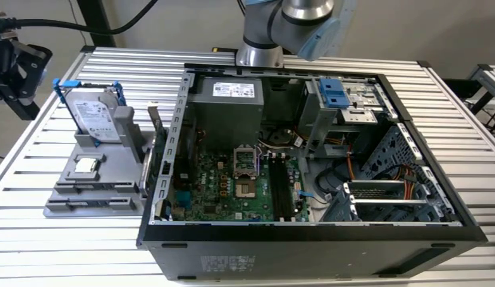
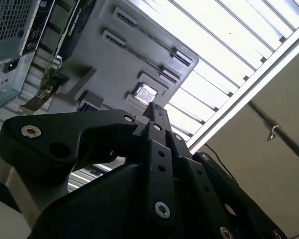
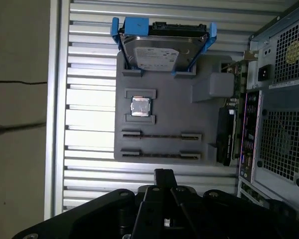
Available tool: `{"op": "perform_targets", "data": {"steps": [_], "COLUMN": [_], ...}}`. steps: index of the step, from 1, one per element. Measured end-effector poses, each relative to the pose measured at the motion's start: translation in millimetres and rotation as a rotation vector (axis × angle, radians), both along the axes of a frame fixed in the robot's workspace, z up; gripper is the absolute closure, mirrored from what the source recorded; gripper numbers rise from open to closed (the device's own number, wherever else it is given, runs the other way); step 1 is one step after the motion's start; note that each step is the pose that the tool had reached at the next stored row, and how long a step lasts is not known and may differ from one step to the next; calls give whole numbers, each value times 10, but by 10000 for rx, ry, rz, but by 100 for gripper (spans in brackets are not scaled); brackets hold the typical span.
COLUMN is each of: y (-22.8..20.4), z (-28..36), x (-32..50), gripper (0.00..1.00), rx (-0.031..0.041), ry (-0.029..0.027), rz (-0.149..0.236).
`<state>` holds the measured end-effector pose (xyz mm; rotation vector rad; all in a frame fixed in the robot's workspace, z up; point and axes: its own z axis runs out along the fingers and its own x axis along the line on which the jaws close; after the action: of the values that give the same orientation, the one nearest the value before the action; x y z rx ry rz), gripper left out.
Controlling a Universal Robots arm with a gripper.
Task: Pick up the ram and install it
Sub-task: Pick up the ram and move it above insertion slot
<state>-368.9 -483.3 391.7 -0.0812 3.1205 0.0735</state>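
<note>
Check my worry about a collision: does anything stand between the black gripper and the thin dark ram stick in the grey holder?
Nothing visible does. In the first wrist view the black gripper faces the thin dark ram stick across the silver slatted table; the blue-framed hard drive and square processor chip lie beyond it.

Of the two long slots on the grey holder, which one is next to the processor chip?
The slot right beside the processor chip, lying between it and the other slot, which runs along the holder's edge farthest from the hard drive.
</note>
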Motion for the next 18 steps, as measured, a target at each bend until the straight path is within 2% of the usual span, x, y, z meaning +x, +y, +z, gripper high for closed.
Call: {"op": "perform_targets", "data": {"steps": [18], "y": [4], "z": [1], "x": [-1], "gripper": [100], "rx": [-17], "ry": [0], "rz": [1062]}}
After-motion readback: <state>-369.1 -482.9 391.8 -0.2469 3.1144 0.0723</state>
